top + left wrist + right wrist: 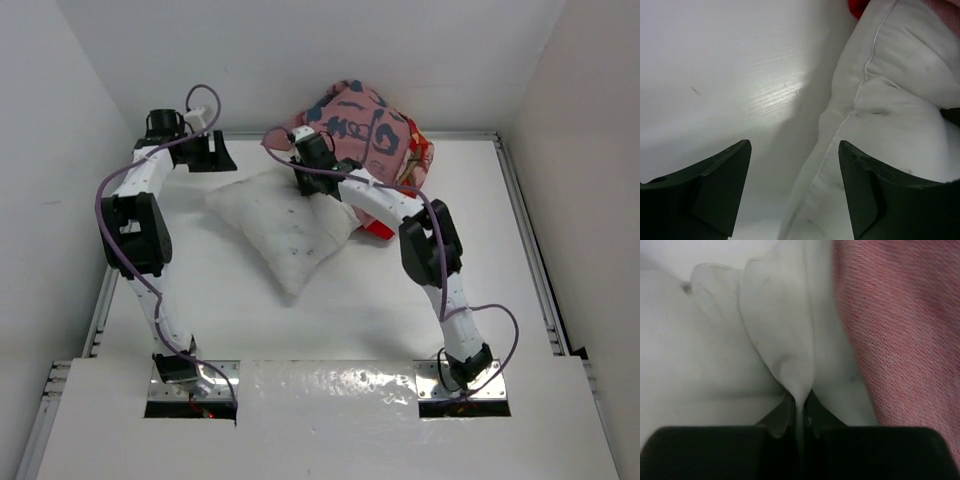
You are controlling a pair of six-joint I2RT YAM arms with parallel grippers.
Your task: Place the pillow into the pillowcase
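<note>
Right gripper (800, 407) is pinched tight on a thin fold of the pillow (285, 225), with white cloth drawn up between its dark jaws. In the wrist view the faded pink inside of the pillowcase (900, 340) lies just beside that fold, on the right. Left gripper (794, 150) hangs near the far left corner of the table (350, 310) with its jaws spread, gripping nothing; below them are bare tabletop and the pillow's seamed edge. From above, the pillow lies in the middle of the far half of the table, one corner pointing toward the near edge. The pillowcase is heaped against the far edge, right of centre, touching the pillow's far side
</note>
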